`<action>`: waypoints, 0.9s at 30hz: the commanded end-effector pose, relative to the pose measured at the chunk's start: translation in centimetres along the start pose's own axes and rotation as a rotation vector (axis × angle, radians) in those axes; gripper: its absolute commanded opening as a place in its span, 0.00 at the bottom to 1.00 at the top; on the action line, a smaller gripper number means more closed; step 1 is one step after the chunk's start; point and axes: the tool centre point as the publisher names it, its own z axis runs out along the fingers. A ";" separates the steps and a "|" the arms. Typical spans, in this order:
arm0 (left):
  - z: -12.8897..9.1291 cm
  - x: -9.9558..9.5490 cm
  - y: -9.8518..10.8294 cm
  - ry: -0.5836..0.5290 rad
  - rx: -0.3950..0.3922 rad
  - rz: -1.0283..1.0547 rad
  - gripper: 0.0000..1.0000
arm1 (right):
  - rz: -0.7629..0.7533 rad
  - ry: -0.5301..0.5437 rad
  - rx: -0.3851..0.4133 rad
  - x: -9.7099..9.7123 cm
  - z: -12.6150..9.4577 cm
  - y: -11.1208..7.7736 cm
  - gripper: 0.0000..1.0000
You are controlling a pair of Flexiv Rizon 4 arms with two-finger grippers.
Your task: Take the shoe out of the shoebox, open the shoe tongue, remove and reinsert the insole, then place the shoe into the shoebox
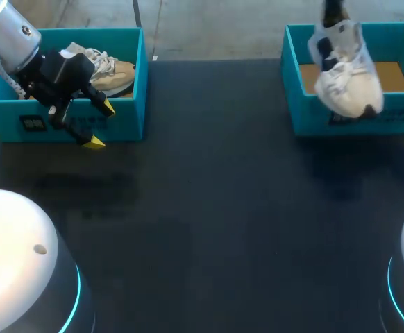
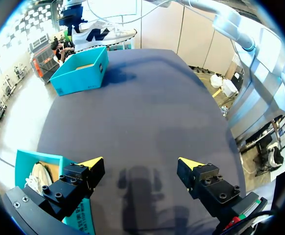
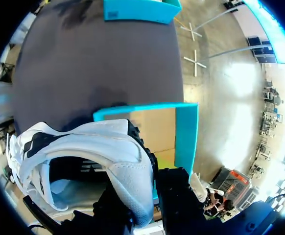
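Right fingers (image 3: 177, 196) clamped on the heel wall of the white shoe (image 3: 108, 147), one finger inside the opening and one outside. One yellow tip shows beside the shoe.

- Shoe hangs from the heel, sole down and roughly level. Long axis runs from the fingers out toward the robot's side, toe furthest from the grip.
- Right box (image 3: 186, 132) lies directly under fingers and shoe, its cardboard floor bare. The shoe looks lifted above the rim; I can't tell if the toe is fully clear.
- Bench (image 3: 93, 63) open ahead of the toe, past the box's near wall.

Left fingers (image 2: 91, 162) wide apart, holding nothing, high over the bench. Left box (image 2: 25, 159) just beside one finger, tan shoe (image 2: 37, 177) lying inside it. White shoe well apart from these fingers, straight ahead across the bench.

Judgement: take-out step nearly done. The next move turns on carrying the shoe toe-first off the box and down onto the bench between the two boxes. Right arm already has it; left arm is too far away to work the tongue until the shoe comes in.

Count: two boxes, two shoes (one white, one tan), two arms.
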 end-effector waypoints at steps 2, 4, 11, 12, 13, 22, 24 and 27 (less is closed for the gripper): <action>0.0 0.1 0.0 -0.001 -0.002 0.000 1.00 | -0.022 -0.022 -0.017 -0.3 0.8 -2.9 0.00; 0.0 0.1 0.0 -0.001 -0.002 0.000 1.00 | -0.032 -0.026 -0.017 -0.5 1.1 -3.8 0.00; 0.0 0.1 0.0 -0.001 -0.002 0.000 1.00 | -0.111 -0.033 -0.052 -0.5 2.6 -6.3 0.00; 0.0 0.1 0.0 -0.001 -0.002 0.000 1.00 | -0.134 -0.027 -0.049 -0.3 2.8 -6.6 0.00; 0.0 0.1 0.0 -0.001 -0.002 0.000 1.00 | -0.155 -0.020 -0.049 -0.1 2.8 -6.8 0.00; 0.0 0.1 0.0 -0.001 -0.002 0.000 1.00 | -0.132 -0.013 -0.018 0.0 3.1 -7.2 0.00; 0.0 0.1 0.0 -0.001 -0.002 0.000 1.00 | -0.132 -0.013 -0.018 0.0 3.1 -7.2 0.00; 0.0 0.1 0.0 -0.001 -0.002 0.000 1.00 | -0.132 -0.013 -0.018 0.0 3.1 -7.2 0.00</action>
